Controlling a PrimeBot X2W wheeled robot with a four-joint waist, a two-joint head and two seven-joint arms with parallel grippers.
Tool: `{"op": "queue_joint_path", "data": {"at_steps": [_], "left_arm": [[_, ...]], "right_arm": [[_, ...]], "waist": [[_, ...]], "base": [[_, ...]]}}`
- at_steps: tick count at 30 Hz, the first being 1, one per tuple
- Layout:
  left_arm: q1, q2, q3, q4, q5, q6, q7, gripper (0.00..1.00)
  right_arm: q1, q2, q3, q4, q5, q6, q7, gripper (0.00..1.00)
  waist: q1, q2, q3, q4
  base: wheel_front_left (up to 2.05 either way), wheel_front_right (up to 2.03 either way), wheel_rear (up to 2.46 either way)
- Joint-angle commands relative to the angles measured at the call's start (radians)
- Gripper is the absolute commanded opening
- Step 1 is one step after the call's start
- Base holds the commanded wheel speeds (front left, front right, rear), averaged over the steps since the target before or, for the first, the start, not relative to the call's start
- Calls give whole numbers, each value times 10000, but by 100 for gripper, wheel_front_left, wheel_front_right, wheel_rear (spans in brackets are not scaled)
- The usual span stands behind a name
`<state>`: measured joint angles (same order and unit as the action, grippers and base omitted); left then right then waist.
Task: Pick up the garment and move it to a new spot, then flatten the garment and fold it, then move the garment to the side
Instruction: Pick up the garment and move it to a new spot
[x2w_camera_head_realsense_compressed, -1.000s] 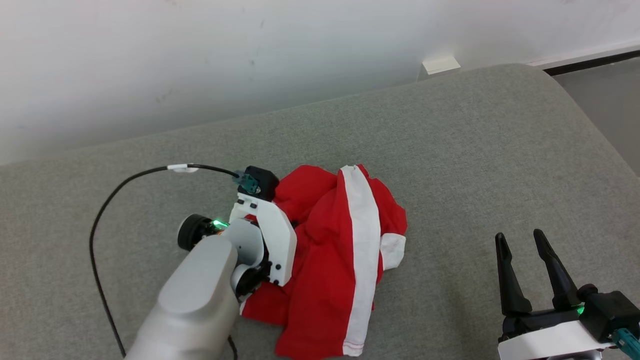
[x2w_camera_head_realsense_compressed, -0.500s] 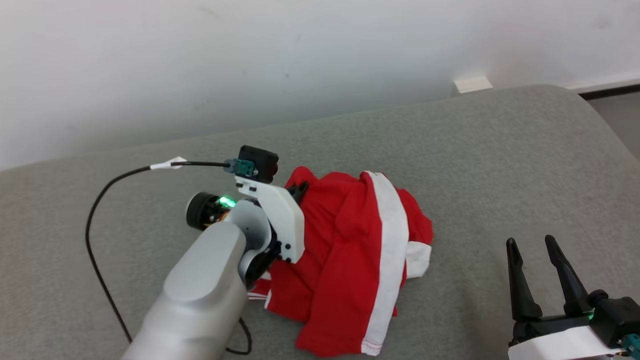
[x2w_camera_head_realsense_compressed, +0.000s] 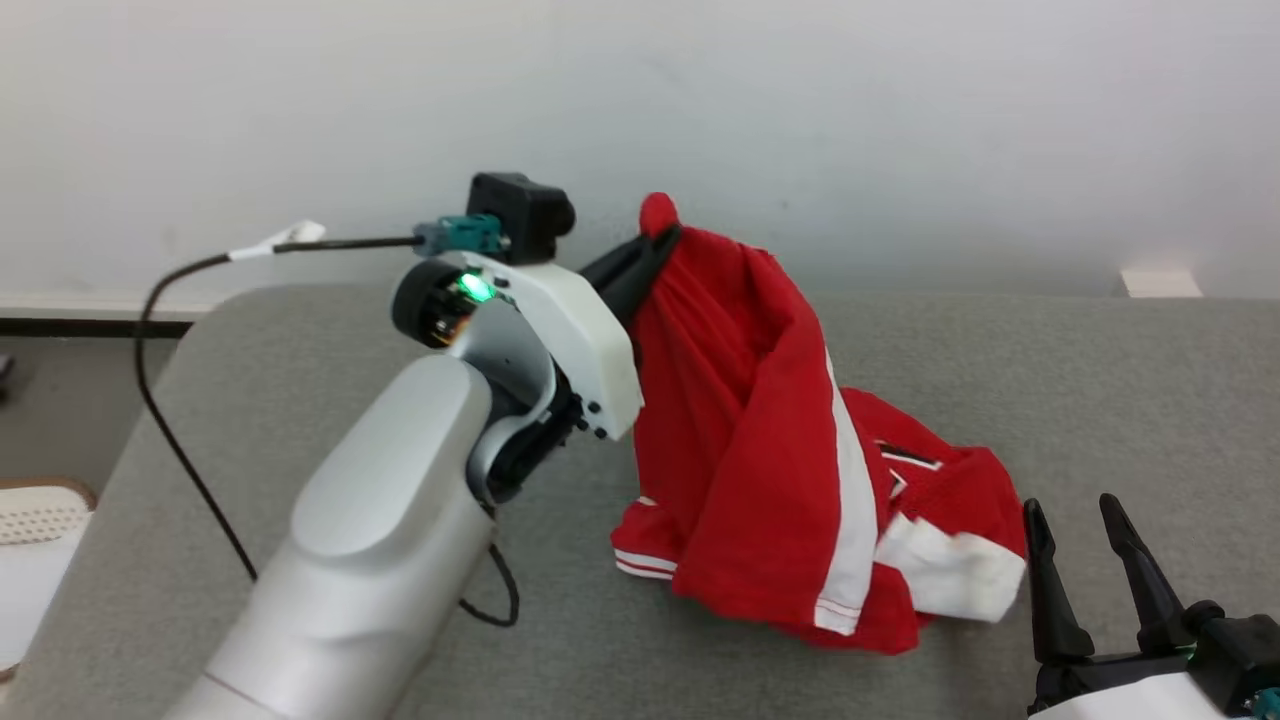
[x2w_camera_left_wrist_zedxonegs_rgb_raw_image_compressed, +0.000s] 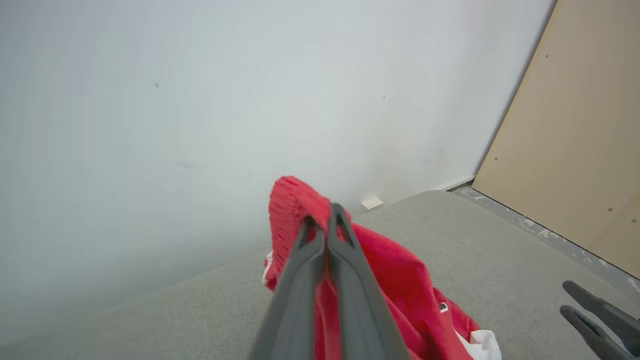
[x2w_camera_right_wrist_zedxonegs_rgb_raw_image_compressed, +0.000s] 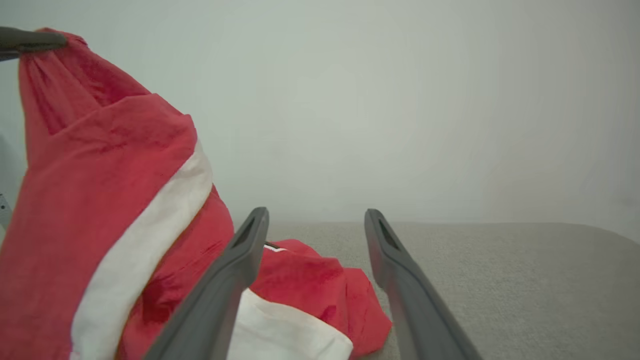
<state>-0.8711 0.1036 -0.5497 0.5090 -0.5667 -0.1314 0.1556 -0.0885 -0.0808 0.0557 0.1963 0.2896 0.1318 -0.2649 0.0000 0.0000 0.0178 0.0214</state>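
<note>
Change: L gripper (x2w_camera_head_realsense_compressed: 655, 235) is now lifting the garment (x2w_camera_head_realsense_compressed: 760, 430) off the grey cushion (x2w_camera_head_realsense_compressed: 1100, 380). A sec ago it was pressing down into the heap. Head cam is also swinging, so the bg shift isn't the cloth moving.
L fingers: clamping tight on a bunched red edge at the cloth's top.
R gripper (x2w_camera_head_realsense_compressed: 1072, 520): sitting low right, fingers spreading wide, holding nothing.
Garment pos: hanging from L tips. Lower part incl. white panel is still resting on the cushion, just beside R fingertips.
Meaning: pick-up is looking secure. Carrying to a new spot is prob. next; flatten/fold not yet begun.
L wrist view: giving the pinch close-up, plus a tan board (x2w_camera_left_wrist_zedxonegs_rgb_raw_image_compressed: 575, 150) standing past the cushion's end.
R wrist view: giving the white stripe (x2w_camera_right_wrist_zedxonegs_rgb_raw_image_compressed: 145, 240) running down the drape.
Head view: giving the black cable (x2w_camera_head_realsense_compressed: 170, 440) looping off the L arm.
</note>
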Motion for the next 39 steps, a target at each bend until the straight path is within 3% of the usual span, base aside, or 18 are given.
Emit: {"op": "queue_joint_path", "data": {"at_steps": [1,10,19,31,37,39], "left_arm": [[-194,218,113,-228,-47,32,56,0],[-945,1564,931,-1115,-163,326,741,0],[-1243,2553,1477,822,-230,367,483,0],[-256,2398,1469,3998,-859,87,-445,0],[-45,2035,1296,5169,-1226,16,-788,1],[-19,1938,1208,5463,-1349,12,-825,24]], "right_arm": [[139,-14,-38,31,21,-21,9,100],[140,79,-41,-21,70,-20,10,100],[-109,183,78,-11,45,-20,11,100],[-590,144,315,40,-81,-20,11,100],[-758,89,428,143,-57,-20,10,100],[-788,88,450,182,-49,-20,11,100]], "waist": [[0,0,-230,607],[0,0,-231,1736],[0,0,102,2195],[0,0,877,2029],[0,0,1140,1912],[0,0,1169,1894]], "base": [[0,0,0],[0,0,0],[0,0,0],[0,0,0],[0,0,0],[0,0,0]]}}
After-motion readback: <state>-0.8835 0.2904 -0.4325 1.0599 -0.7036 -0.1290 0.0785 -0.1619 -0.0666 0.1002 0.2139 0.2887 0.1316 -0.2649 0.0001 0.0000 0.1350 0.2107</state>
